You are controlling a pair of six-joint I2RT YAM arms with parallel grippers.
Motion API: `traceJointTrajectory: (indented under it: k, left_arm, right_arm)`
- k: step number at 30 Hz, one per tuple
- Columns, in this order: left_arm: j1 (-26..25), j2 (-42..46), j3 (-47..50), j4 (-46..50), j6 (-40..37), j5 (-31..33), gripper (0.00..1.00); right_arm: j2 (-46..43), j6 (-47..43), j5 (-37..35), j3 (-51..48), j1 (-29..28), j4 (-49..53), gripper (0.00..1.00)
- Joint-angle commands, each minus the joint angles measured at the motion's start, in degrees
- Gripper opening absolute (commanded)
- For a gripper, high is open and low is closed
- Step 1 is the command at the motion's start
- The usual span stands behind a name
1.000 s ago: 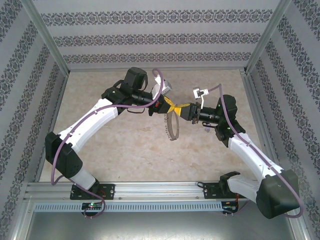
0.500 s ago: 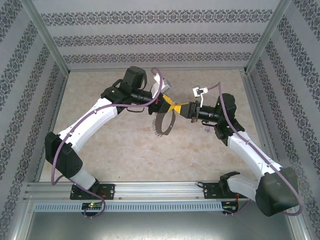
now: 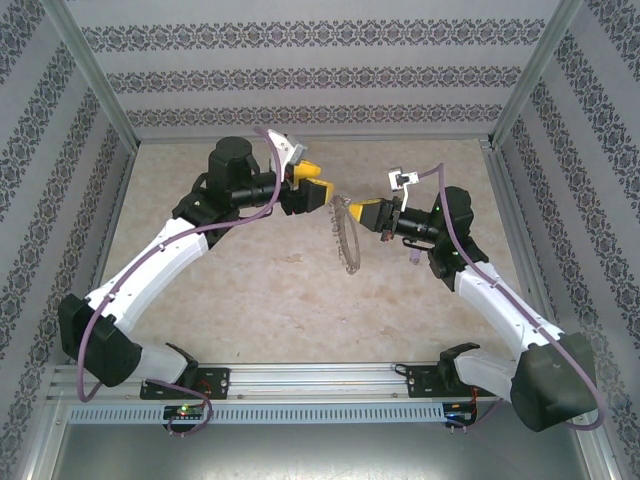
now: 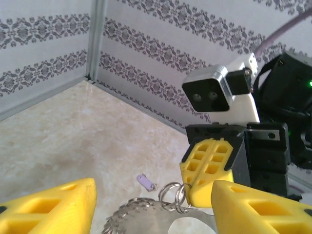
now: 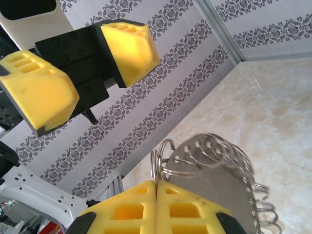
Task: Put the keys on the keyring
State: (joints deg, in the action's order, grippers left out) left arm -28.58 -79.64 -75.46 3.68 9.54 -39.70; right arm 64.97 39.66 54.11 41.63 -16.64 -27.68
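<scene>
Arms reach inward above the surface (image 3: pixel 250 300), hands facing each other. Left hand (image 3: pixel 316 182) is released, fingers spread, just beside the keyring (image 3: pixel 346 242). Right hand (image 3: pixel 356 212) is clenched on its top loop; keyring hangs edge-on, rim fringed with small metal rings.

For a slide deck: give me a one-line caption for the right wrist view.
Right gripper shut on the keyring, holding it up opposite the open left gripper.
</scene>
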Motion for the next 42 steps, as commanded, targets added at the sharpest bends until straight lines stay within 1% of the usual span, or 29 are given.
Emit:
traceJointTrajectory:
  k: [1,7,11,16,27,42]
  left_arm:
    - [1.3,0.0,1.6,-6.1,5.3,0.1,0.61]
    - [2.3,-2.8,2.6,-8.1,7.9,-5.5,0.52]
    - [2.4,-4.1,3.4,-11.0,10.7,-10.6,0.46]
    - [2.4,-5.4,4.6,-14.9,15.8,-14.2,0.4]
    - [2.3,-6.2,8.1,-23.9,23.0,-16.6,0.36]
    - [1.8,-7.7,9.1,-26.0,24.3,-16.4,0.33]
  right_arm:
    - [0.8,1.1,-0.9,1.3,-0.2,-5.5,0.0]
    - [2.6,1.4,-0.7,2.9,-0.6,-6.2,0.0]
    - [3.6,1.6,-1.0,3.5,-0.6,-6.8,0.0]
    - [4.7,1.9,-0.7,4.1,-0.6,-7.9,0.0]
    - [6.3,2.8,-0.1,5.2,-0.6,-9.5,0.0]
    - [6.8,3.6,-0.1,4.9,-0.5,-10.8,0.0]
